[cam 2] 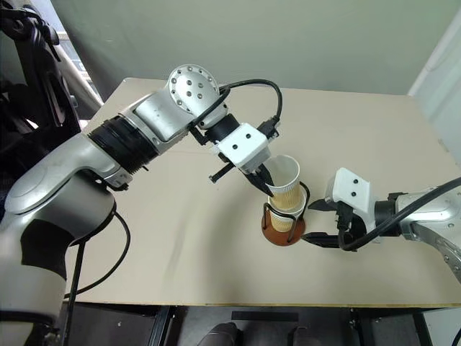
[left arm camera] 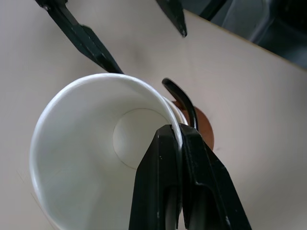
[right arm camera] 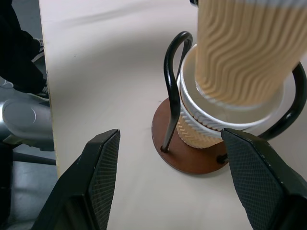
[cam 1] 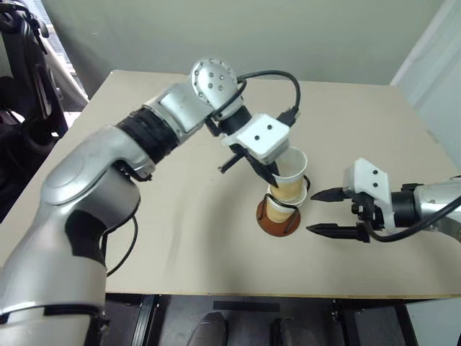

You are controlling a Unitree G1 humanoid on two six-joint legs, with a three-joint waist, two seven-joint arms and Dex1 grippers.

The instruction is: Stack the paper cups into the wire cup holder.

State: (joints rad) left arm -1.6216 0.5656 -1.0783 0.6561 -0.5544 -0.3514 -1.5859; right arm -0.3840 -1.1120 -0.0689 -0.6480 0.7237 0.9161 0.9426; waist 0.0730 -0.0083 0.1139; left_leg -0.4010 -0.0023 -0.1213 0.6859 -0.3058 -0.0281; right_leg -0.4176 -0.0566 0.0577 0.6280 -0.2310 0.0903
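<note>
The wire cup holder [cam 1: 279, 226] stands on its reddish-brown disc near the table's middle front, with a ribbed tan paper cup [right arm camera: 194, 133] upright between its black wire loops [right arm camera: 172, 72]. A second paper cup [cam 1: 292, 173] hangs tilted above it, its bottom dipping into the lower cup's mouth. My left gripper [cam 1: 274, 178] is shut on this upper cup's white rim [left arm camera: 62, 96], one finger inside and one outside. My right gripper [cam 1: 324, 212] is open just to the right of the holder, its fingers pointing at it and touching nothing.
The tan table [cam 1: 180, 216] spreads bare around the holder, with its front edge close below. Dark chair frames [cam 1: 29, 79] stand past the table's left side. A black cable [cam 1: 277, 76] loops over my left wrist.
</note>
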